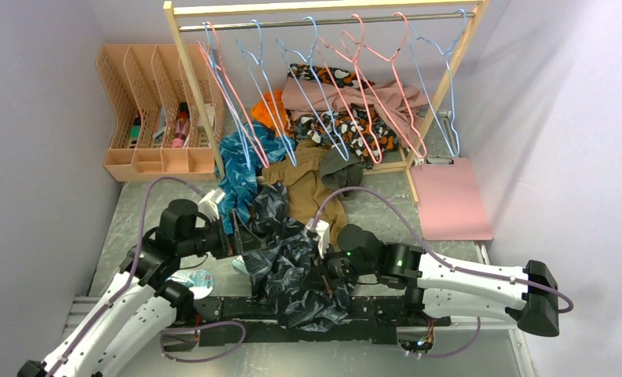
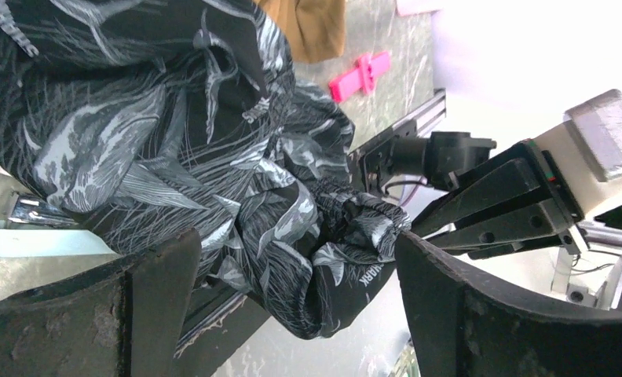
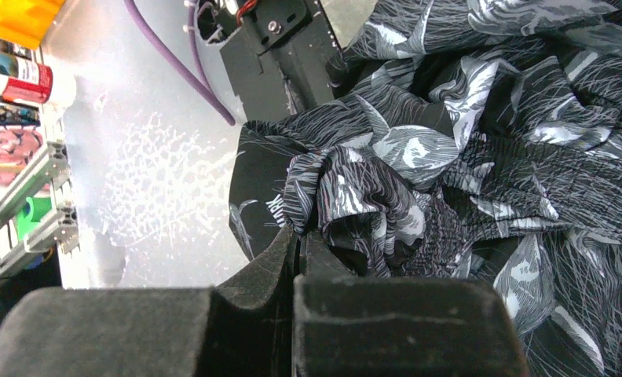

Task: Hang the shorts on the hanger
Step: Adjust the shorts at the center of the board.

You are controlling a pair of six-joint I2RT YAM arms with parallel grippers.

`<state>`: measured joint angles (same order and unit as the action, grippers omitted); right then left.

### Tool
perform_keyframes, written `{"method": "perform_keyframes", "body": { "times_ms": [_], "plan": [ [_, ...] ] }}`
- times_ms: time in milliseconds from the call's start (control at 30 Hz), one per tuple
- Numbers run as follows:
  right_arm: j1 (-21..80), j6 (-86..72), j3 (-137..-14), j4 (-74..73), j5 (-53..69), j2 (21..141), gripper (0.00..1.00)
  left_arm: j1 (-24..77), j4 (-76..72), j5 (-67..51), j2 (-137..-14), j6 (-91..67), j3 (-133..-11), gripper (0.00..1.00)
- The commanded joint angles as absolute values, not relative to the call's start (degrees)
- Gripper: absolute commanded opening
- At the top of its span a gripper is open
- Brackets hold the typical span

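Observation:
The shorts (image 1: 292, 271), dark with a pale leaf print, lie crumpled at the near edge of the table between both arms. My right gripper (image 1: 328, 273) is shut on a bunched fold of the shorts (image 3: 386, 181); its fingertips (image 3: 298, 236) meet with cloth pinched at the tips. My left gripper (image 1: 242, 237) stands wide open around a hanging fold of the shorts (image 2: 237, 173), its fingers (image 2: 104, 314) clear of the cloth. The right gripper (image 2: 418, 228) shows there pinching the fabric's end. Light-blue hangers (image 1: 254, 59) hang empty on the rack's rail at the back.
Pink hangers (image 1: 386, 75) hang among the blue ones. A teal garment (image 1: 241, 169), a brown garment (image 1: 308, 184) and other clothes lie under the rack. A peach file organizer (image 1: 151, 110) stands back left, a pink clipboard (image 1: 449, 196) right, a pink clip (image 2: 359, 75) on the table.

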<state>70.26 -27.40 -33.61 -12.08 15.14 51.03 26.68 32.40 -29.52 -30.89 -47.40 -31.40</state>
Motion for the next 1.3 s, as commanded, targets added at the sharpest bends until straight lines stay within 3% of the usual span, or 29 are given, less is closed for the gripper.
{"method": "perform_keyframes", "body": {
  "times_ms": [0, 333, 733, 1000, 1267],
  "plan": [
    [70.8, -24.63, -32.88, -11.04, 16.27, 51.5, 0.0, 31.78, 29.6, -25.8, -33.82, -47.98, -29.95, 0.97],
    [70.81, -25.18, -30.91, -13.45, 8.56, 47.65, 0.0, 60.29, 26.78, -1.61, -43.02, -51.83, -35.06, 1.0],
    [70.8, -27.83, -25.89, -12.18, 4.4, 42.61, 0.0, 61.7, 11.77, -9.76, -36.4, -44.82, -26.42, 0.99],
    [70.8, -29.8, -25.09, -12.48, 1.77, 40.46, 0.0, 65.39, 14.83, -3.95, -40.87, -39.08, -28.99, 0.99],
    [70.76, -30.47, -24.68, -12.08, 1.03, 38.98, 0.0, 69.79, 8.84, -5.29, -48.78, -35.23, -30.04, 0.92]
  ]
}}
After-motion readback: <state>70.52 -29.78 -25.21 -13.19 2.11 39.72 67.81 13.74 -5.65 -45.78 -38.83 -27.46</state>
